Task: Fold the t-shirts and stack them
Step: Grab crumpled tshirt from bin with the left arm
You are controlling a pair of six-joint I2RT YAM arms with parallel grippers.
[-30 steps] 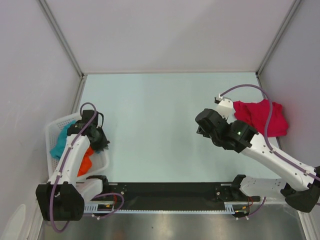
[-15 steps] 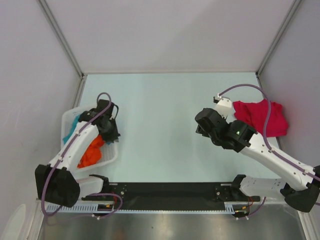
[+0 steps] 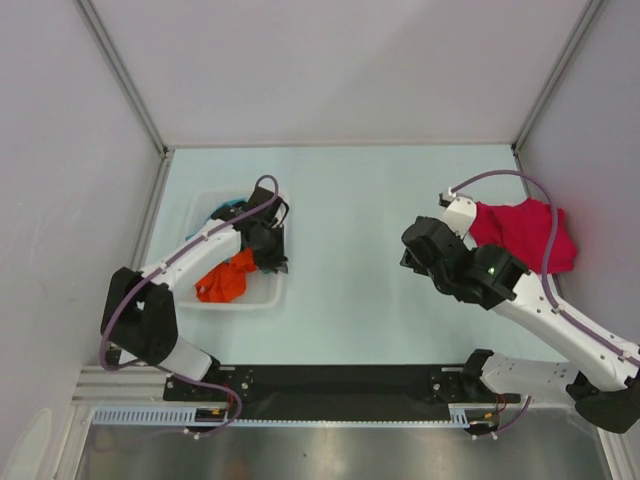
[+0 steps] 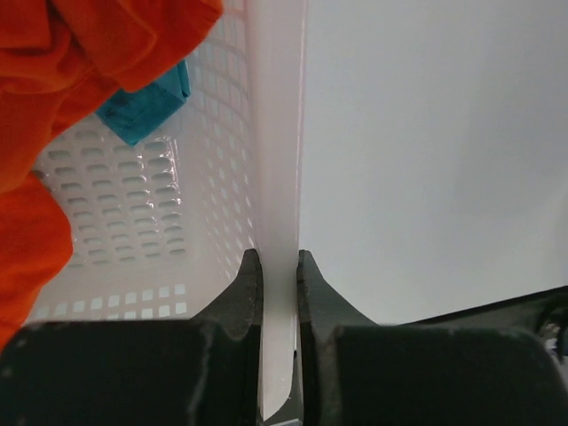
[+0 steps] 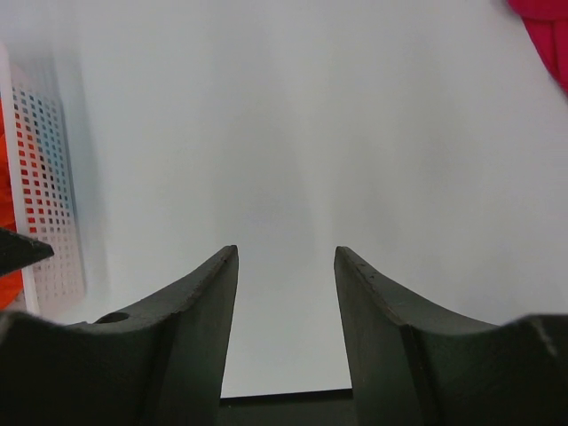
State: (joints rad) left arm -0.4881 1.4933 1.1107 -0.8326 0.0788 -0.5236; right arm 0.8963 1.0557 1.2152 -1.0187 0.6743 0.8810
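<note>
Now the left gripper (image 4: 277,257), clamped on the basket (image 4: 222,115) wall, has dragged it toward 3 o'clock, bringing the orange shirt (image 4: 53,106) nearer; the right gripper (image 5: 286,253) hangs open.

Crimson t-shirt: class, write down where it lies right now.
Top view: the crimson t-shirt lies on the table's right side, between the right arm's wrist and the right wall.

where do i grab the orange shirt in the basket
Pinch the bunched folds on top of the orange t-shirt, coming straight down from above. It lies crumpled inside the white mesh basket, whose walls block a side approach. The left gripper is clamped on the basket's wall, so it would probably release first.
</note>
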